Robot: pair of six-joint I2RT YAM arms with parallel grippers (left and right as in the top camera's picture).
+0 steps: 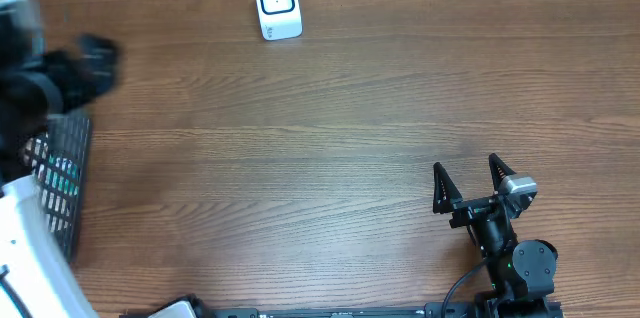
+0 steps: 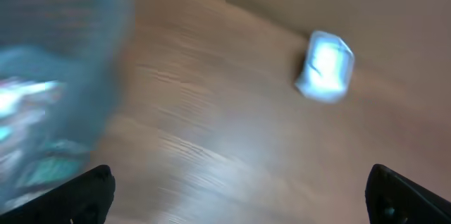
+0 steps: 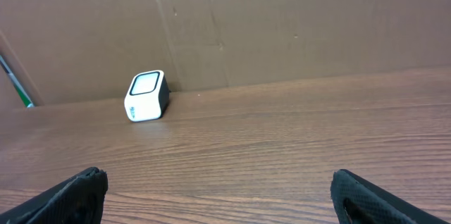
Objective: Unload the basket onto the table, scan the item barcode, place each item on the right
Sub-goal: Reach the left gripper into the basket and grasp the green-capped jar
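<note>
A white barcode scanner with a dark window stands at the table's far edge; it also shows as the scanner and, blurred, as the scanner. A grey-blue plastic basket sits at the left edge, with a teal and white item inside. My left gripper is a motion-blurred dark shape above the basket; in its own view the left gripper is open and empty, with the blurred basket at left. The right gripper rests open and empty near the front right, also seen as the right gripper.
A brown cardboard wall closes the back of the table behind the scanner. A large white shape fills the overhead view's lower left corner, beside the basket. Bare wood table lies between the two arms.
</note>
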